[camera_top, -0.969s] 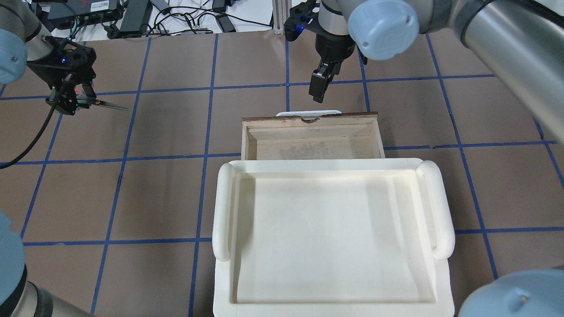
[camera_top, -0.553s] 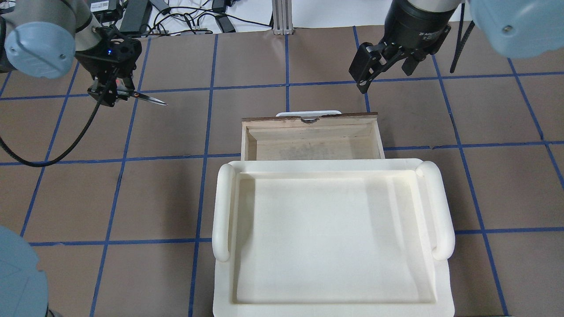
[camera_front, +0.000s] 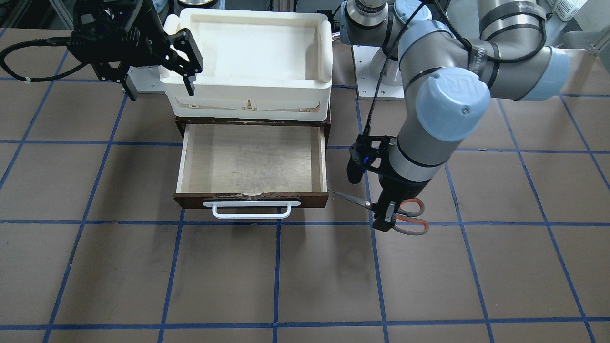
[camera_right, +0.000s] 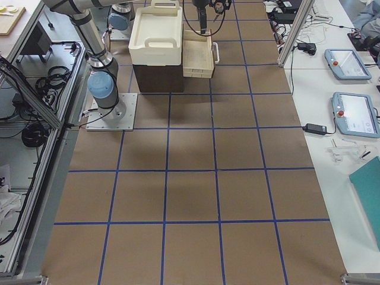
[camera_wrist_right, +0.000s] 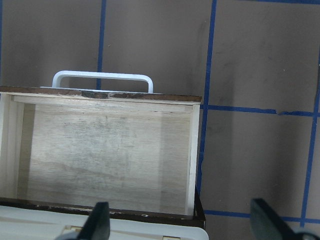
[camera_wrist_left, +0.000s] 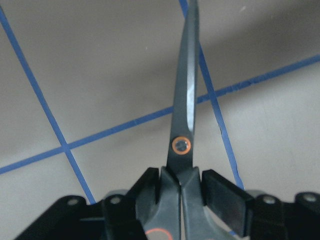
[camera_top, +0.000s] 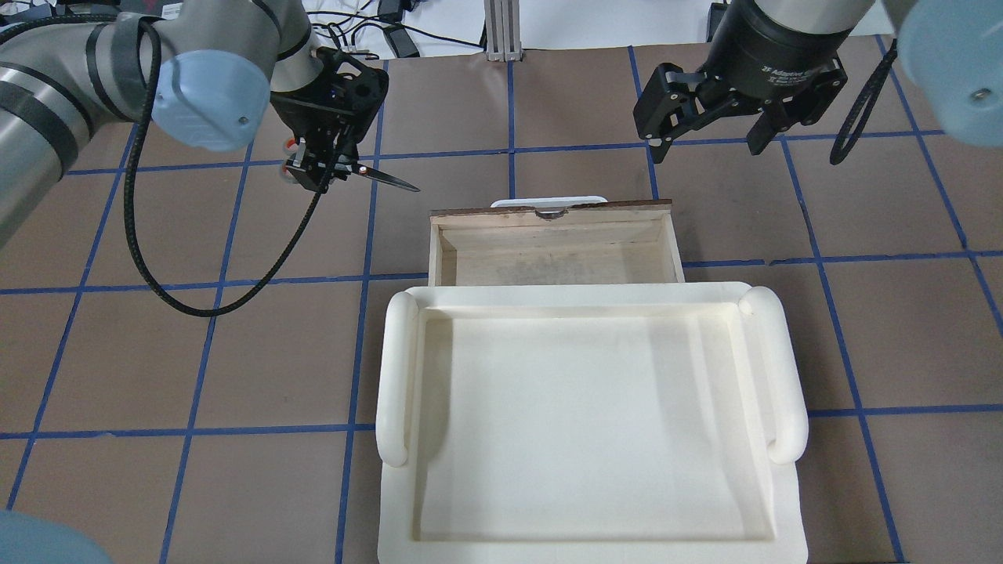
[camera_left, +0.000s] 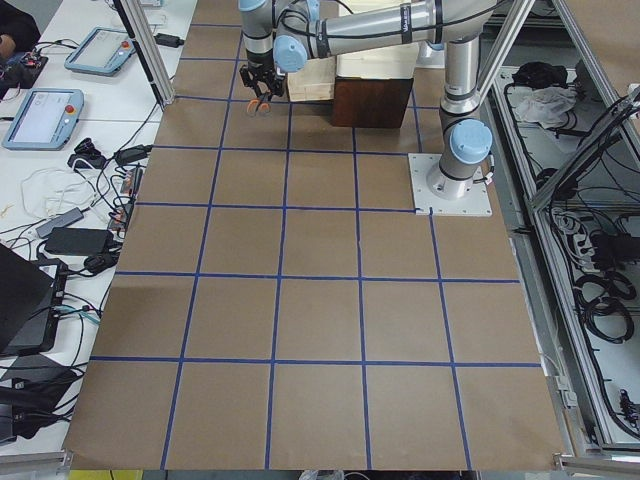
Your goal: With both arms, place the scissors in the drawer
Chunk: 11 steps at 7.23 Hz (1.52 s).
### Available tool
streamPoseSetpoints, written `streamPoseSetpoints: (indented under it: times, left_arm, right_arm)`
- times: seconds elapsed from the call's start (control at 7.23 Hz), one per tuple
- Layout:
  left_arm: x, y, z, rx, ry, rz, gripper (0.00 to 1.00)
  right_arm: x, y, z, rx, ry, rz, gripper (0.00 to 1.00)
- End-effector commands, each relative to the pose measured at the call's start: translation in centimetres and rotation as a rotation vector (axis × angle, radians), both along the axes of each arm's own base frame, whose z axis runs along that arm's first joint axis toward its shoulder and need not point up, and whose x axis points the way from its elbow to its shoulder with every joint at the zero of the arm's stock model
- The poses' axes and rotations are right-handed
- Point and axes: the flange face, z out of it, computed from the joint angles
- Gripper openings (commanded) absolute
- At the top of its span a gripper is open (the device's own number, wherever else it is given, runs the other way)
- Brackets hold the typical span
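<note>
My left gripper point(camera_top: 315, 168) is shut on the scissors point(camera_top: 384, 178), near their pivot. It holds them above the table, to the left of the drawer's front corner, with the dark blades pointing toward the drawer point(camera_top: 552, 254). In the front view the scissors point(camera_front: 363, 202) show orange-red handle loops behind the left gripper point(camera_front: 387, 218). The left wrist view shows the blades point(camera_wrist_left: 183, 115) closed between the fingers point(camera_wrist_left: 220, 192). The drawer point(camera_front: 252, 159) is pulled open and empty, and its white handle point(camera_front: 248, 210) faces away from the robot. My right gripper point(camera_top: 709, 145) is open and empty above the table beyond the drawer's right corner. It looks down on the drawer point(camera_wrist_right: 107, 155).
A cream-white plastic tray point(camera_top: 396, 368) sits on top of the dark cabinet that holds the drawer; it also shows in the front view point(camera_front: 324, 47). Brown table mat with blue tape grid all around. Cables and power bricks point(camera_top: 235, 31) lie at the far edge.
My left arm has carried the scissors to the right, toward the drawer. My right gripper has moved right and away from the drawer handle, and now hangs with its jaws spread wide.
</note>
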Motion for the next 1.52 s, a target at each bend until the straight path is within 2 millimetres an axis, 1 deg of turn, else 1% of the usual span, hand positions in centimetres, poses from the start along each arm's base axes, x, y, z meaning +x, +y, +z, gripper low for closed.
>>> streamPoseSetpoints:
  times: [0.0, 0.14, 0.28, 0.55, 0.69, 0.83, 0.97, 1.11, 1.25, 1.38]
  left_arm:
    - [-6.4, 3.0, 1.0, -0.006, 0.032, -0.017, 0.00]
    - [-8.6, 4.5, 0.8, 0.003, 0.032, -0.018, 0.00]
    - [-9.8, 5.6, 0.1, 0.019, 0.031, -0.031, 0.00]
    - [-13.0, 8.1, -1.1, 0.048, 0.026, -0.032, 0.00]
    - [-14.7, 9.3, -0.9, 0.045, 0.026, -0.042, 0.00]
    - [-15.4, 9.3, -1.6, 0.047, 0.025, -0.051, 0.00]
    - [-15.9, 9.7, -1.6, 0.047, 0.026, -0.061, 0.00]
    - [-16.6, 10.3, -2.2, 0.058, 0.020, -0.073, 0.00]
    - [-16.7, 10.7, -3.2, 0.075, 0.012, -0.078, 0.00]
    - [-16.7, 10.8, -3.7, 0.084, 0.010, -0.081, 0.00]
  right_arm:
    - [-0.3, 0.6, 0.2, 0.007, 0.004, -0.015, 1.00]
    - [-0.4, 0.5, 0.0, 0.014, 0.000, -0.019, 1.00]
    - [-0.6, 0.5, -0.1, 0.021, 0.006, -0.026, 1.00]
    - [-1.9, 0.2, -0.3, 0.031, 0.007, -0.049, 1.00]
    - [-2.0, 0.3, -0.2, 0.030, 0.007, -0.050, 1.00]
    - [-2.0, 0.3, -0.2, 0.033, 0.007, -0.050, 1.00]
    - [-2.0, 0.3, -0.2, 0.033, 0.008, -0.049, 1.00]
    - [-2.0, 0.3, -0.2, 0.033, 0.008, -0.043, 1.00]
    - [-2.0, 0.3, -0.2, 0.033, 0.008, -0.043, 1.00]
    - [-2.0, 0.3, -0.5, 0.039, 0.008, -0.043, 1.00]
